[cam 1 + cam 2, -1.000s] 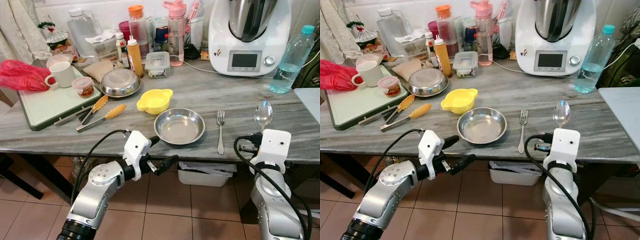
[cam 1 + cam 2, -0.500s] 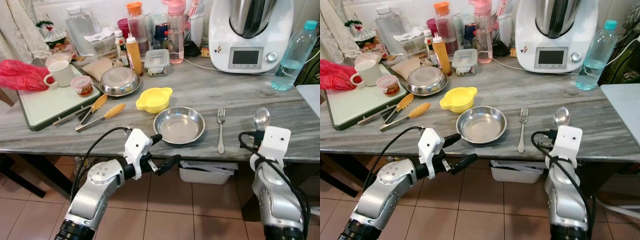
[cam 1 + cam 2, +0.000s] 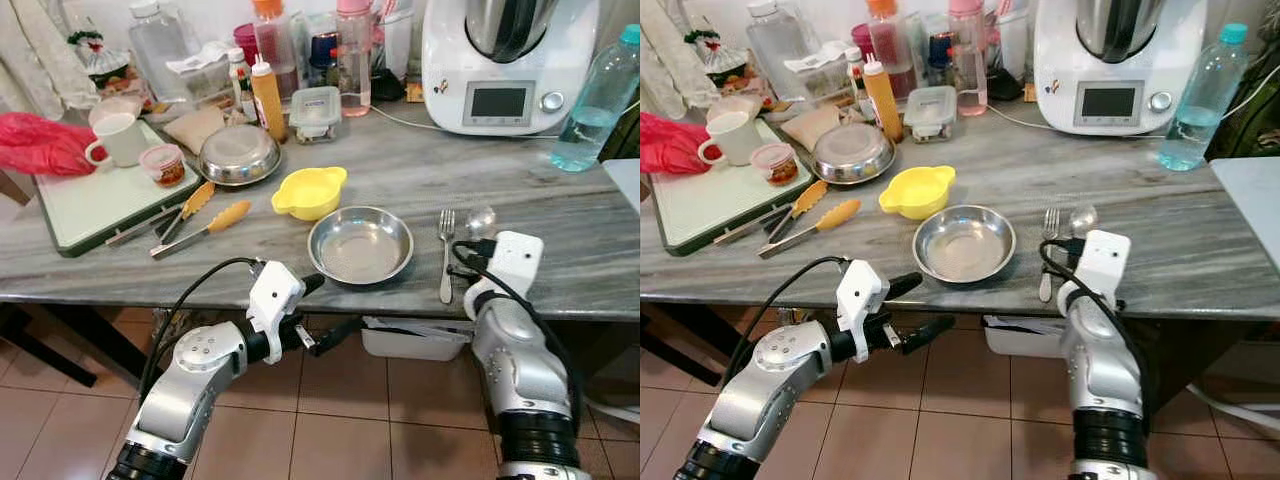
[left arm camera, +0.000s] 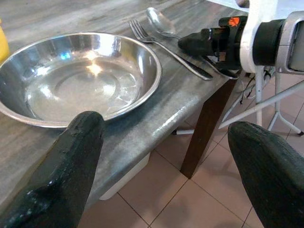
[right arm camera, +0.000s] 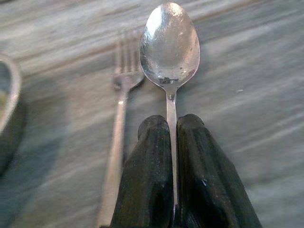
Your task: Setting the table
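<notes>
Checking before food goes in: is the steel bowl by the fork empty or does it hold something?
Empty. The steel bowl shows only its bare shiny bottom, standing upright beside the fork.

Grey marble table (image 3: 560, 215), terracotta-tiled floor (image 3: 330, 440)

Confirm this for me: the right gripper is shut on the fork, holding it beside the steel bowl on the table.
Not the fork. The right wrist view shows the right gripper shut on the spoon; the fork lies free on the table between the spoon and the steel bowl. The rest stands.
</notes>
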Controlling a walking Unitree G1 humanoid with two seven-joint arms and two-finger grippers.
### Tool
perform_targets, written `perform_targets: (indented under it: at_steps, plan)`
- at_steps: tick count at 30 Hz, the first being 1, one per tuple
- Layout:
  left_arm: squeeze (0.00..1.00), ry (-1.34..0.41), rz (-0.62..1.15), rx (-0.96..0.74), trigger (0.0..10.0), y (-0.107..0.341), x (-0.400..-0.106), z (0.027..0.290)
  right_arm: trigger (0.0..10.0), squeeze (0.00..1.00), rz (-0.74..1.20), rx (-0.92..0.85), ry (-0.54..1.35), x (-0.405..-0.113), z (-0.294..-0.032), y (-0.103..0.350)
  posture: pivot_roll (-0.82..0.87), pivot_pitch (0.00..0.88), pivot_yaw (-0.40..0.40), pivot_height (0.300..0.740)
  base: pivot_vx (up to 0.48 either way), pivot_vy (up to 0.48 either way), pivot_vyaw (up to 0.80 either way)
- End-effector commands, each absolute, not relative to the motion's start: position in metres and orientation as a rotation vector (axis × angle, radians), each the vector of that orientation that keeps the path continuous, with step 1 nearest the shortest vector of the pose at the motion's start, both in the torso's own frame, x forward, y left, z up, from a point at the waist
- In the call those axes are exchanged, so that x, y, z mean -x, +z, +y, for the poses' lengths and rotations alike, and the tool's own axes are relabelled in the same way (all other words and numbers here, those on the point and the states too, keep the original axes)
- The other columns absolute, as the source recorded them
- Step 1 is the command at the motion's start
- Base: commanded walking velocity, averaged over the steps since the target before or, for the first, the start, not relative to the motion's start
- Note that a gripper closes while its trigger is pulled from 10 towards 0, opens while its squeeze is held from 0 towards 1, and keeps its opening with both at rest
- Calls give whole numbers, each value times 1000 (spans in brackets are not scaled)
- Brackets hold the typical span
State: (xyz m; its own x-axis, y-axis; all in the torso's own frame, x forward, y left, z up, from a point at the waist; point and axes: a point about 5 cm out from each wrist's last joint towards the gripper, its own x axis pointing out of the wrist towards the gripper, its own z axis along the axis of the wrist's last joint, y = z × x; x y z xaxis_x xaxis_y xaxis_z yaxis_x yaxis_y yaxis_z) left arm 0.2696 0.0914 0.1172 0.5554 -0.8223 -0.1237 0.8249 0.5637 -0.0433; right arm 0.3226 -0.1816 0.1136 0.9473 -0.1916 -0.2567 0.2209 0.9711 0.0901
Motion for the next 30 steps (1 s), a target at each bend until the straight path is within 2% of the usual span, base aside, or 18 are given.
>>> perform_targets:
  at_steps: [1, 16, 30]
  plan:
    - [0, -978, 135, -39, 10000, 120, -268, 93, 10000, 0, 275, -100, -186, -323, -175, 110, -93, 82, 106, 740, 0, 0, 0]
    - [0, -987, 138, -32, 10000, 119, -267, 89, 10000, 0, 298, -20, -238, -320, -199, 110, -107, 84, 109, 740, 0, 0, 0]
    - [0, -1075, 150, 33, 10000, 130, -260, 91, 10000, 0, 331, -4, -192, -325, -204, 109, -98, 86, 104, 740, 0, 0, 0]
